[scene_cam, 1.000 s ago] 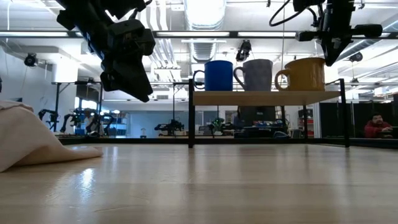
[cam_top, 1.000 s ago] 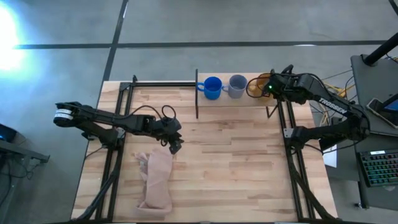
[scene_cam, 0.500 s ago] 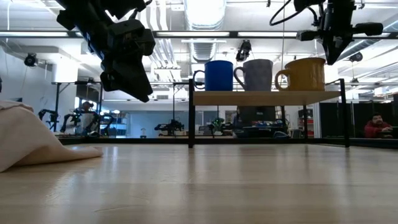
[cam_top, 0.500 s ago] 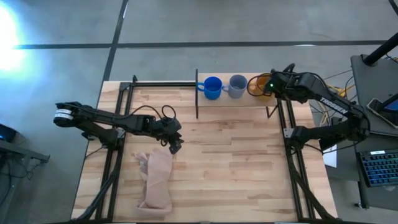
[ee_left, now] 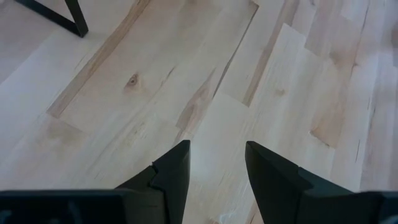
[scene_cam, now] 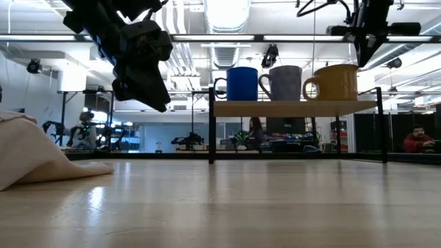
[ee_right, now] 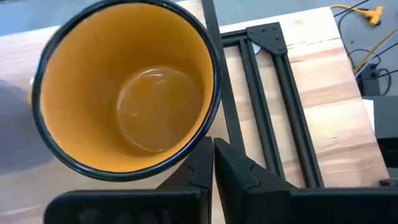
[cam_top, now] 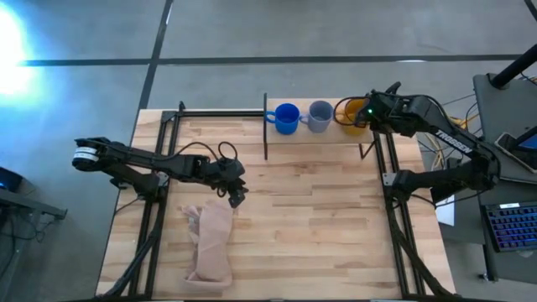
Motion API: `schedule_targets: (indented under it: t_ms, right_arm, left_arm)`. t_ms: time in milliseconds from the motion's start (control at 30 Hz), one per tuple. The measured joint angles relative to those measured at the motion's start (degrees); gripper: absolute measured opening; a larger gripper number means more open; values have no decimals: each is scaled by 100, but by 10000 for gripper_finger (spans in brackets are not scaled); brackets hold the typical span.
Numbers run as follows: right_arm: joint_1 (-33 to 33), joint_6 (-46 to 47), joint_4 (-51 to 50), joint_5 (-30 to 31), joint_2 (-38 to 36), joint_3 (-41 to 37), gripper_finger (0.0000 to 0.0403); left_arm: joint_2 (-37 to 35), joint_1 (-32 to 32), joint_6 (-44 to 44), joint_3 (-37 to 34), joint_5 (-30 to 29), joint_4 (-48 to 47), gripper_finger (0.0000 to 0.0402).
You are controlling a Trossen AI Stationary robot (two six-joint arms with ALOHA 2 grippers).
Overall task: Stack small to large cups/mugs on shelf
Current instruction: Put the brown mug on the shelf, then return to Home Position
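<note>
Three mugs stand in a row on the shelf [scene_cam: 296, 108] at the table's far edge: a bright blue one [cam_top: 287, 117] [scene_cam: 242, 83], a grey-blue one [cam_top: 320, 115] [scene_cam: 285, 83] and a larger yellow-orange one [cam_top: 346, 113] [scene_cam: 337, 82] [ee_right: 127, 93]. My right gripper [scene_cam: 362, 60] [ee_right: 213, 149] is shut and points down, at the height of the yellow mug's rim on its right side. My left gripper [cam_top: 237, 200] [ee_left: 217, 155] is open and empty. It hangs above bare tabletop, beside the far end of a pinkish-beige cloth [cam_top: 210, 243]. My right gripper's shut fingertips [ee_right: 202, 152] stand just outside the yellow mug's rim [ee_right: 208, 118], on the side toward the table's right edge, pointing down. I cannot tell whether they touch the rim. The mug stands upright on the shelf.
Black frame rails run along the table's left and right sides [cam_top: 394, 210] and the shelf's black posts [scene_cam: 211, 124] stand at the far edge. The cloth also shows at the left of the low view [scene_cam: 34, 155]. People show in the room behind the table.
My right gripper has risen a little and drawn toward the table's right edge, off the yellow mug's opening. Its fingers stay shut. The mugs stand in their row on the shelf.
</note>
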Motion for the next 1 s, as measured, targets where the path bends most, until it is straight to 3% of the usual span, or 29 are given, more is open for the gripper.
schedule_targets:
  t_ms: [233,667,867,1000]
  right_arm:
    - [-4,-147,8,87,95,-10,9]
    - [-2,-130,-9,869,66,2,9]
    - [110,-381,32,1500,20,857,9]
    - [623,-1294,769,1725,53,1632,9]
  left_arm:
    - [0,0,0,0,-1,31,140]
    - [0,0,-1,0,-1,27,140]
    - [-14,65,7,159,52,138,140]
    - [-190,221,226,618,197,511,140]
